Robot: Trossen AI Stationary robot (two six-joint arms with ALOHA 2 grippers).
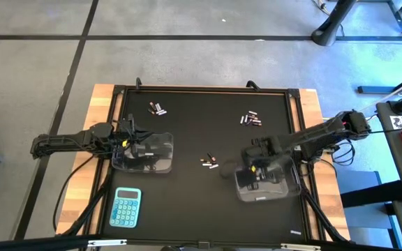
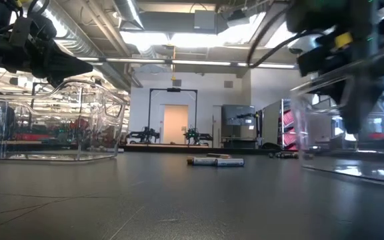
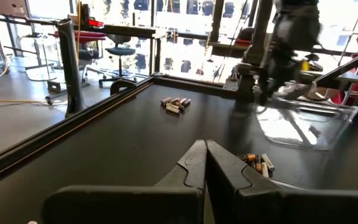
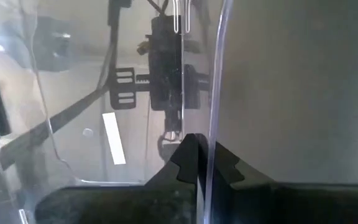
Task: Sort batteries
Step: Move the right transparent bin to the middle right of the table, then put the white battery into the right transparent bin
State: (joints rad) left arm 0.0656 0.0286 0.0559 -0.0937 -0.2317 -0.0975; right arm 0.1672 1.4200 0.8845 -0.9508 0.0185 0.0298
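The high view looks straight down on the whole black table (image 1: 208, 132). The low view sits at tabletop level, facing the room beyond. The left wrist view looks forward close over the mat, the right one close at a clear tub; the left wrist and low views share the central batteries (image 3: 261, 164).

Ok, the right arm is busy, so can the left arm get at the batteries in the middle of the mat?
Probably yes. The left gripper, shut on nothing, points at the middle batteries across bare mat; it must open first. The right gripper is clamped on a clear tub.
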